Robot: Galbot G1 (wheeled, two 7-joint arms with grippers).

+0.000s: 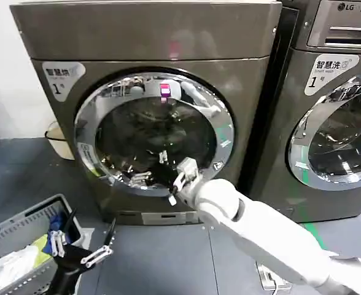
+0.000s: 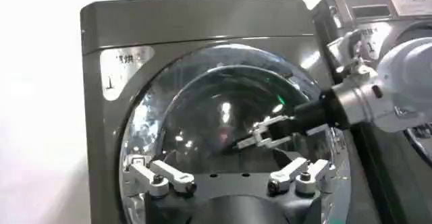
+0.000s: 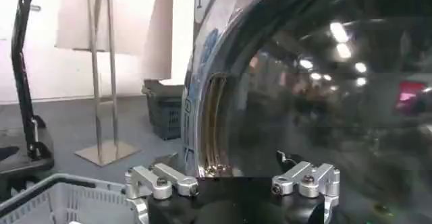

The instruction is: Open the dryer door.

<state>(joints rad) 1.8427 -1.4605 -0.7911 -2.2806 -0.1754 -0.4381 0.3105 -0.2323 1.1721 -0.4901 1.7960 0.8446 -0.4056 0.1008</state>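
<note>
A: We start from our right hand (image 1: 175, 182). It is stretched forward to the lower part of the dryer door (image 1: 154, 132), just below the middle of the dark glass. Its fingers (image 2: 260, 137) look spread apart, so the hand is released and holds nothing.

B: Is it touching the glass? From the head view we cannot tell. In the left wrist view the fingertips seem very near the glass bowl, maybe touching.

A: And the door is all around the hand: the glass above it, the wide chrome rim (image 1: 220, 126) beside and below. It still looks closed, flat on the front of the machine.

B: The right wrist view shows a recess (image 3: 212, 124) in the rim, just beside the hand. We judge this is the place to pull.

A: Then here is the danger. If the fingers close on the smooth glass or the round chrome and not in that recess, they can slip off and the door stays shut.

B: Also, farther out on the hand's right side stands the LG machine (image 1: 334, 104) with a similar door. We must not drift to it.

A: Our left hand (image 1: 85, 249) waits low, well apart from the door, near the grey basket (image 1: 21, 227), fingers open.
</note>
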